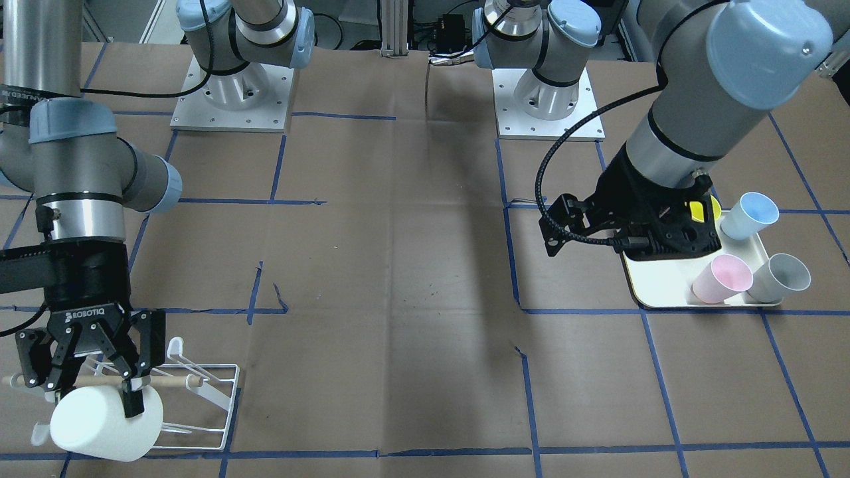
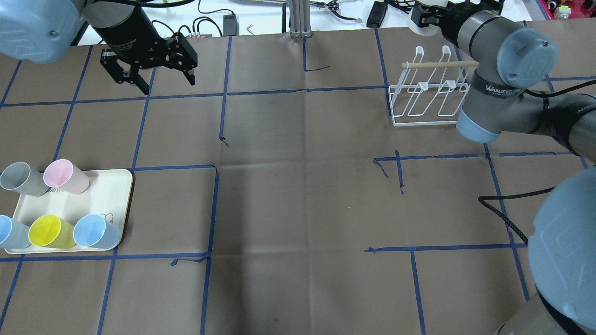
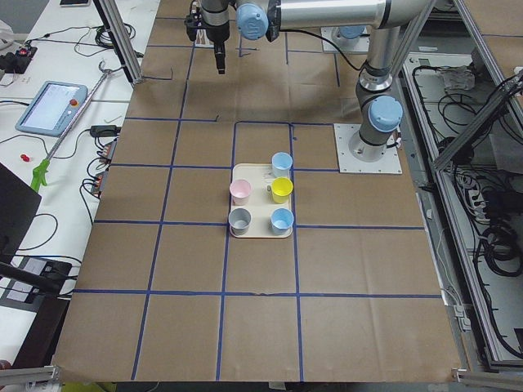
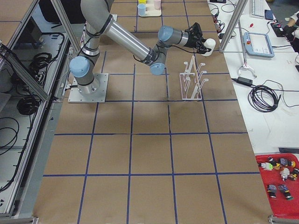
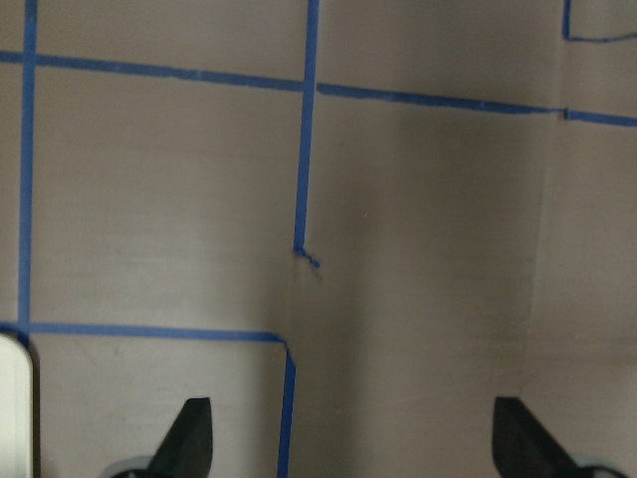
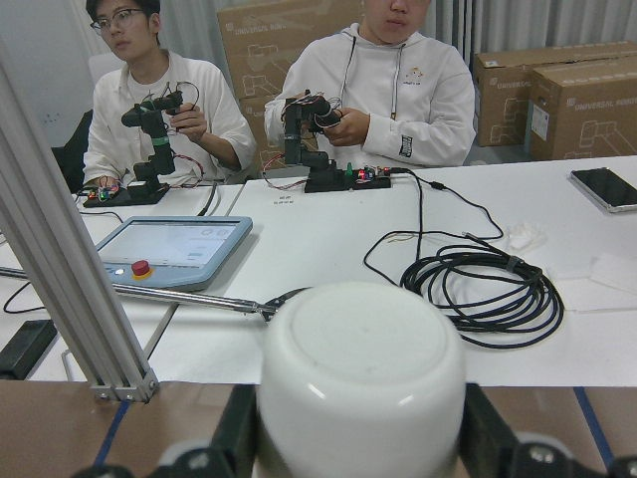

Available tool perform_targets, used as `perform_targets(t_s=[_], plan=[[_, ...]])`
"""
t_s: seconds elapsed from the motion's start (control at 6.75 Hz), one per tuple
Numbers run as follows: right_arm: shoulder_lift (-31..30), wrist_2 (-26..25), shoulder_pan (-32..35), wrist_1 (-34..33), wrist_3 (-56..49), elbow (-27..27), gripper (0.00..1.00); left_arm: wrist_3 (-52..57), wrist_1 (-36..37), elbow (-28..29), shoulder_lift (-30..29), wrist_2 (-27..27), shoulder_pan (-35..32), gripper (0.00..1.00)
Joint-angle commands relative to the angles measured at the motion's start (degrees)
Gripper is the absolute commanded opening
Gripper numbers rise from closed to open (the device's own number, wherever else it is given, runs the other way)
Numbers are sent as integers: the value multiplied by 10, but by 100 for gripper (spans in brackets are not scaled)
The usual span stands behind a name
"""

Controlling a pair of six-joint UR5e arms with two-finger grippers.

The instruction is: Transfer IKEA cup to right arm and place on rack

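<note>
The white IKEA cup (image 1: 99, 425) lies tilted on its side in my right gripper (image 1: 93, 392), which is shut on it at the operator-side end of the white wire rack (image 1: 212, 398). The overhead view shows the right gripper (image 2: 426, 18) and the cup (image 2: 416, 25) just beyond the rack (image 2: 428, 100) and its wooden dowel. The cup (image 6: 360, 383) fills the right wrist view between the fingers. I cannot tell whether the cup touches a prong. My left gripper (image 2: 163, 77) hangs open and empty over bare table, as the left wrist view of the left gripper (image 5: 356, 438) shows.
A cream tray (image 2: 109, 190) at the left holds grey (image 2: 21, 179), pink (image 2: 65, 176), yellow (image 2: 49, 231) and two blue cups (image 2: 95, 231). Blue tape lines cross the brown table. Two people sit at a white bench (image 6: 448, 229) beyond the table edge, with cables.
</note>
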Motion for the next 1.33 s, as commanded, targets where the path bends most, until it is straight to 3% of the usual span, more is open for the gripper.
perform_targets(t_s=[0.0, 0.3, 0.74, 0.89, 1.04, 1.19], plan=[[34, 2, -4, -4, -10, -14, 16, -3, -29, -33, 54, 8, 1, 100], [38, 4, -4, -4, -12, 2, 17, 54, -25, -82, 95, 60, 13, 100], [38, 3, -4, -3, -12, 27, 18, 204, -1, -214, 186, 58, 150, 100], [37, 5, -4, -3, -20, 34, 42, 260, 18, -264, 212, 58, 203, 99], [37, 6, -4, 2, -16, 36, 99, 305, 49, -310, 227, 59, 239, 99], [37, 6, -4, 2, -17, 36, 100, 335, 79, -342, 238, 58, 260, 99]])
